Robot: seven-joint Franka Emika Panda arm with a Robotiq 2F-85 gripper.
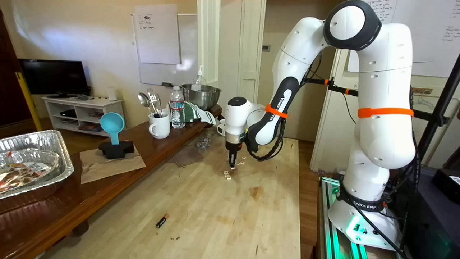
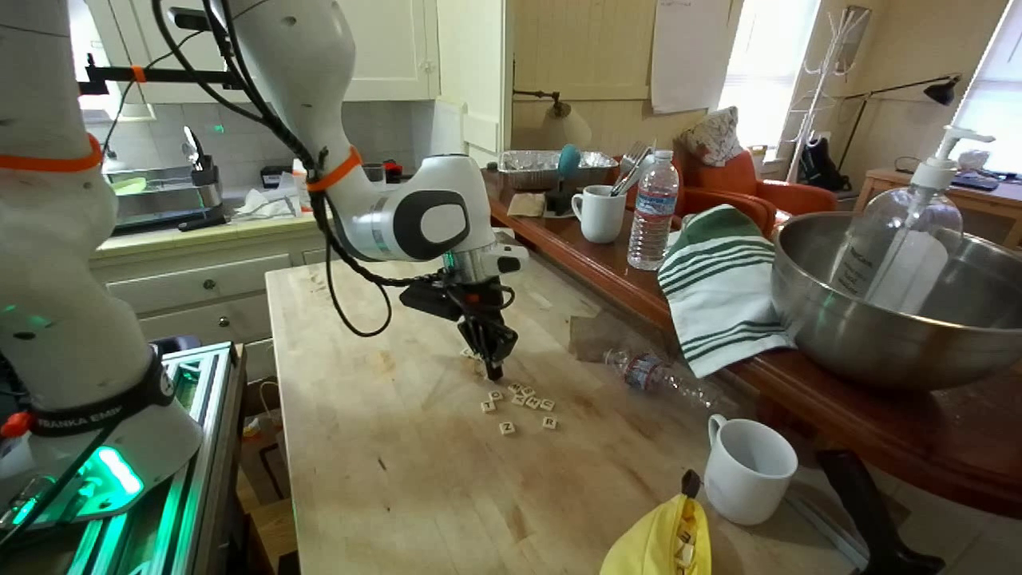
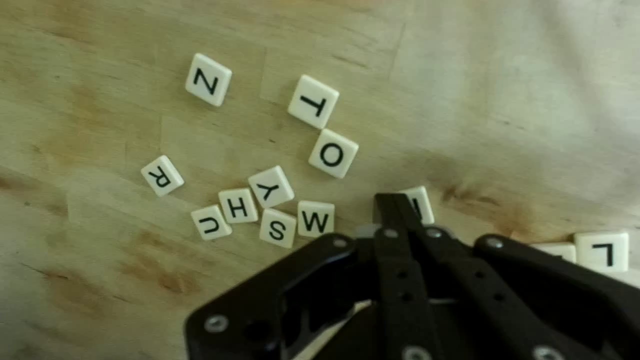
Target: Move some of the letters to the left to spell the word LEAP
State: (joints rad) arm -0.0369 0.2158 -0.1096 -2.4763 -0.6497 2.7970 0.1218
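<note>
Low over the surface (image 1: 215,237), the gripper (image 2: 494,372) points down with its fingers together. Right by the fingertips in the wrist view, one tile (image 3: 424,205) peeps out, its letter mostly covered; whether they touch, I cannot tell. To the right there, L (image 3: 602,252) lies just beside a half-hidden tile (image 3: 565,250). To the left, O (image 3: 333,153) and T (image 3: 313,102) lie corner to corner, while W (or M) (image 3: 316,218), S (image 3: 277,228), Y (image 3: 271,186), H (image 3: 238,205) and U (image 3: 211,222) bunch close. Farther from the gripper, R (image 3: 162,175) and Z (or N) (image 3: 208,79) lie apart from the rest.

Elsewhere on the surface, in an exterior view, a clear bottle (image 2: 643,371) lies on its side, and a white mug (image 2: 738,479) stands near a yellow pouch (image 2: 651,543). A battery (image 1: 162,221) lies there too, well apart from the gripper.

Past that, a dark ledge (image 1: 161,148) carries a cup (image 1: 160,126) of cutlery (image 1: 154,102), an upright water bottle (image 1: 177,111) and a steel bowl (image 2: 878,335) with a pump bottle (image 2: 902,247) in it. A striped towel (image 2: 718,295) drapes over the edge beside the bowl. Behind, a black screen (image 1: 55,76) stands on a white unit (image 1: 86,103), and a whiteboard (image 1: 188,36) hangs on the wall (image 1: 100,36).
</note>
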